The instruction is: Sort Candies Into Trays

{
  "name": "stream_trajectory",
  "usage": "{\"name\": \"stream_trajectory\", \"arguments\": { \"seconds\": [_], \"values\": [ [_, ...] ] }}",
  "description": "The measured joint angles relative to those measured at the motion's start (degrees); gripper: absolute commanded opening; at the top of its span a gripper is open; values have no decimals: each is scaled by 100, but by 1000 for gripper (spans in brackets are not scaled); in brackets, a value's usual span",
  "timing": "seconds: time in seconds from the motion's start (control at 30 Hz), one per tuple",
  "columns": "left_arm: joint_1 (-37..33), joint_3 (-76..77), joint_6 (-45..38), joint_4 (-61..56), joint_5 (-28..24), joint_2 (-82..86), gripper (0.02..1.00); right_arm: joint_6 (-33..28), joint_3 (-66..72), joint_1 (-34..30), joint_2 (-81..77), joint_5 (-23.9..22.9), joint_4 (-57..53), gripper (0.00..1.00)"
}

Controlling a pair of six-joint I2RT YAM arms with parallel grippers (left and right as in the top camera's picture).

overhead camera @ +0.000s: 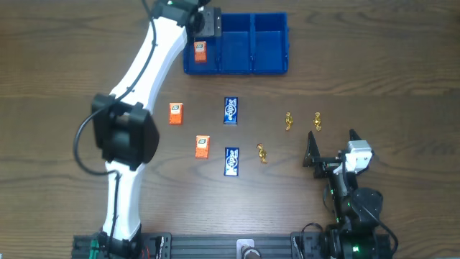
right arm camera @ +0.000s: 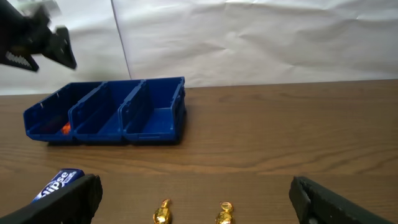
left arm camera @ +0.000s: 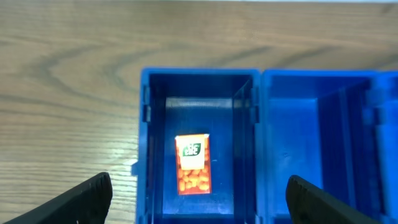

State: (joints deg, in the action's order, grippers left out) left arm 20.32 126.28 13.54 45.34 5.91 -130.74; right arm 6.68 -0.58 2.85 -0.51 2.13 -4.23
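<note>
Tabletop (overhead camera: 388,65) holds blue tray (overhead camera: 237,70) near far edge, left tool (left arm camera: 200,202) above.

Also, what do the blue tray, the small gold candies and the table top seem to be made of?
Blue tray: likely moulded plastic, smooth and slightly glossy, with thin walls and even colour.
Gold candies: seemingly metallic foil wrappers, shiny, but too small to be sure.
Table top: wood or wood-look laminate, matte, with visible grain.
</note>
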Motion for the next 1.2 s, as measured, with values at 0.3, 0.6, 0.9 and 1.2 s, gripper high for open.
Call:
{"name": "stream_trajectory", "arguments": {
  "seconds": [0.3, 0.6, 0.9, 1.2],
  "values": [
    [120, -3475, 0, -1156, 44, 3263, 904, 0, 0, 0, 4, 0, 0, 998],
    [173, -6817, 153, -2223, 37, 4378, 875, 0, 0, 0, 4, 0, 0, 998],
    [170, -7884, 302, -3010, 26, 4188, 853, 0, 0, 0, 4, 0, 0, 998],
    [-46, -7884, 302, -3414, 42, 3593, 847, 0, 0, 0, 4, 0, 0, 998]
  ]
}}
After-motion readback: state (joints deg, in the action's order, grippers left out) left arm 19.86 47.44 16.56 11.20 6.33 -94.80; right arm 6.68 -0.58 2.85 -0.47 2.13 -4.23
